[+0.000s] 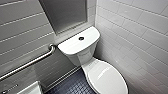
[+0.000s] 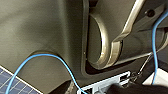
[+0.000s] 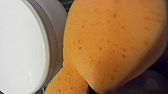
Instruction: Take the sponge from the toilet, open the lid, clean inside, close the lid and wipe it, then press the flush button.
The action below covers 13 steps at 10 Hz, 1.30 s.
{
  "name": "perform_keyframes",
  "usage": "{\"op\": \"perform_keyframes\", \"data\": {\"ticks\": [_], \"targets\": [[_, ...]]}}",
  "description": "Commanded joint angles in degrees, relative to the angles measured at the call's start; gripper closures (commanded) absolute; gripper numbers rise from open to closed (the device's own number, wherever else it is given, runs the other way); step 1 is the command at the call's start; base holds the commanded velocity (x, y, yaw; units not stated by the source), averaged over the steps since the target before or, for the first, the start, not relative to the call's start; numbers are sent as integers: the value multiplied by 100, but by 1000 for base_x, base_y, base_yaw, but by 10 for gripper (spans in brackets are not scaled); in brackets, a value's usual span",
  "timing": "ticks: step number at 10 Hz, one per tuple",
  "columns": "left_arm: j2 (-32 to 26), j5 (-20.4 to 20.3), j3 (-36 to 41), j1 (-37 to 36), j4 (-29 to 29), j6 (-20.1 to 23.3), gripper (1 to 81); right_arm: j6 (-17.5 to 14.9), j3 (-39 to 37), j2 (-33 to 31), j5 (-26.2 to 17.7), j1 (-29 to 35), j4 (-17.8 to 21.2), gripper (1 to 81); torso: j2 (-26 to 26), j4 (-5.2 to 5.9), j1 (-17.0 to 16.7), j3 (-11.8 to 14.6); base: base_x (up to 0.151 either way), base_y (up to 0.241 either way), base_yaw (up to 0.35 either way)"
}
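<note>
Bulging before the right wrist camera, the sponge (image 3: pixel 112 42) looks pinched in the right end effector, just beside the toilet (image 1: pixel 105 75), lid closed; probably light, soft and springy, best gripped across its middle.

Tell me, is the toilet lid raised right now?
No: in the head view the lid lies flat and closed on the toilet.
</note>
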Motion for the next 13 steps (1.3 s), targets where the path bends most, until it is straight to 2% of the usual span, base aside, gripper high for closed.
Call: {"op": "perform_keyframes", "data": {"ticks": [1, 3, 5, 6, 9, 13], "targets": [[1, 522, 32, 136, 32, 24, 10, -160, 680, -702, 178, -485, -223, 811, 0, 0, 0, 0, 0, 0, 0], [1, 522, 23, 118, 32, 15, 10, -502, 1214, -1008, 344, -565, -241, 811, -2, 0, 0, 0, 0, 0, 0], [1, 522, 23, 109, 32, 15, 10, -802, 1926, -1351, 292, -189, -232, 811, -2, 0, 0, 0, 0, 0, 0], [1, 523, 23, 110, 32, 24, 10, -837, 2138, -1405, 187, 101, -223, 811, -4, 0, 0, 0, 0, 0, 0], [1, 522, 23, 109, 32, 16, 10, -837, 2271, -1045, -858, 1208, -127, 811, -4, 0, 0, 0, 0, 0, 0], [1, 522, 23, 109, 32, 15, 10, -829, 2061, -368, -2114, 2571, 129, 811, -4, 0, 0, 0, 0, 0, 0]]}}
